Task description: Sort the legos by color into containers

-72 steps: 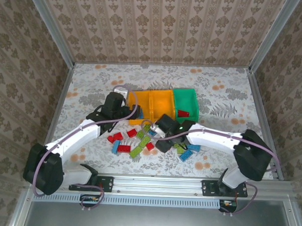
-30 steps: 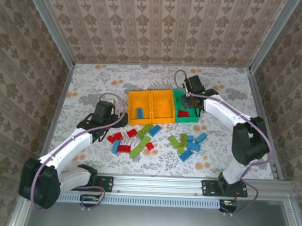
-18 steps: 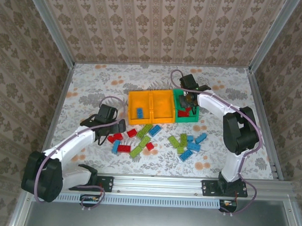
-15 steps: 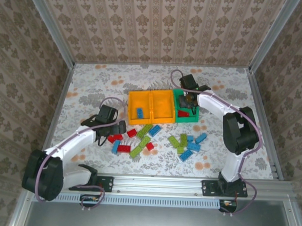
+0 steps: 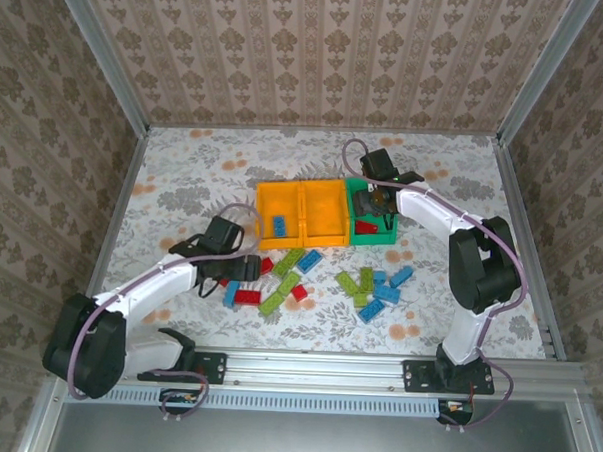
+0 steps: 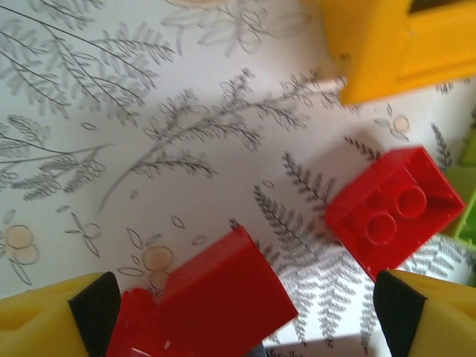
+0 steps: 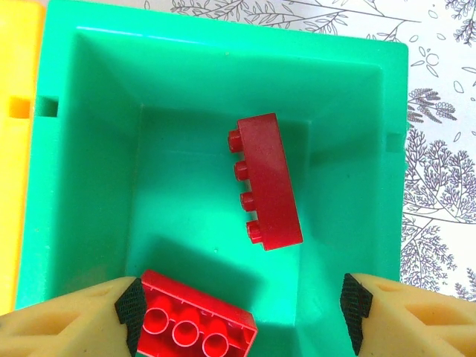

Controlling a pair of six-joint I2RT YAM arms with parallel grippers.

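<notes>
My left gripper [image 5: 245, 271] stands open low over the table, its fingers [image 6: 88, 312] on either side of a red lego [image 6: 223, 294]. A second red lego [image 6: 394, 204] lies just right of it, below the corner of an orange container [image 6: 387, 44]. My right gripper [image 7: 242, 316] hangs open over the green container [image 7: 89, 149], which holds two red legos [image 7: 268, 182], one of them upside down [image 7: 197, 323] by my left finger. From above, the two orange containers [image 5: 323, 202] and the green one [image 5: 374, 240] stand in a row; a blue lego [image 5: 279, 225] lies in the left orange one.
Loose legos lie in front of the containers: red [image 5: 246, 296], lime green [image 5: 275, 305] and blue [image 5: 310, 260] in the middle, and a green and blue cluster [image 5: 379, 289] to the right. Metal rails and patterned walls enclose the table.
My left gripper has slid nearer, onto the red legos. My right arm swung from the table's middle to the green container and stays there, open.
</notes>
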